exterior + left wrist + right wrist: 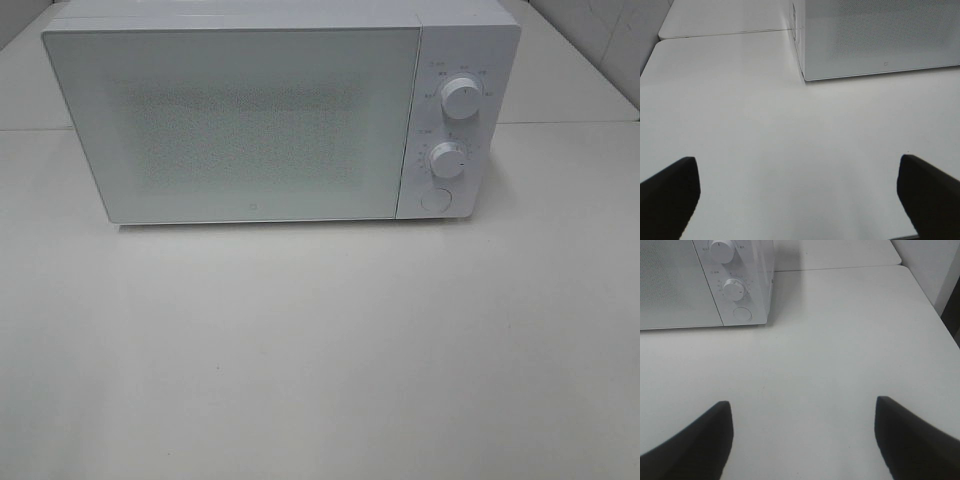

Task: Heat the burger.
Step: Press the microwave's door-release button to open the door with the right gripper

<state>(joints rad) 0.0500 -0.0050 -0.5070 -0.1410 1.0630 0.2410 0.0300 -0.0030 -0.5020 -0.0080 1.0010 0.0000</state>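
Across the upper half of the high view stands a white box-shaped microwave oven [240, 120], door shut, on a plain white tabletop [320, 360].

Findings:
- At the right end of the oven front is the control panel: an upper white round dial [462, 97], a lower white round dial [449, 160] and, beneath them, a flat round white button [435, 199].
- The burger appears in none of the three views. The speckled door panel is too pale to see through, so whether it lies inside cannot be told.
- The left gripper [797, 162] has its black fingers spread wide with nothing between them, over bare table near the oven's left corner.
- The right gripper [802, 405] is likewise spread and empty, facing the control panel.
- Neither arm shows in the high view.

Assessment: no burger is on the visible table and the door is closed, so the step in hand is probably at the panel, and the right arm is better placed for it.

Recommendation: approach the chosen control squarely. Centre the fingers on a dial before closing, then twist about its own axis without dragging sideways. If the button is the target, press straight in with one fingertip and gently, so the oven does not slide back.
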